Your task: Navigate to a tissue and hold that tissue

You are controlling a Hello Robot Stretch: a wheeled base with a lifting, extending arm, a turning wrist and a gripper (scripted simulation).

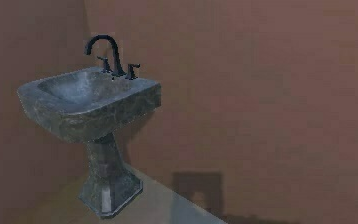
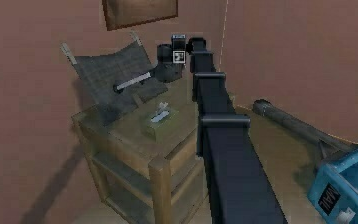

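Observation:
A pale green tissue box (image 2: 159,119) with a white tissue sticking out of its top lies on a wooden crate-like table (image 2: 137,160) in the arm side view. My arm (image 2: 222,140) rises as a dark bar just right of the box. Its gripper (image 2: 164,54) is farther out, above and beyond the box, in front of a grey checked folding rack (image 2: 105,72). I cannot tell whether the gripper holds anything.
The forward view has a dark stone pedestal sink (image 1: 92,100) with a black faucet (image 1: 109,52) against brown walls. In the arm side view a framed picture (image 2: 139,10) hangs on the wall. A dark cylinder (image 2: 297,125) and a blue object (image 2: 343,188) lie on the floor at the right.

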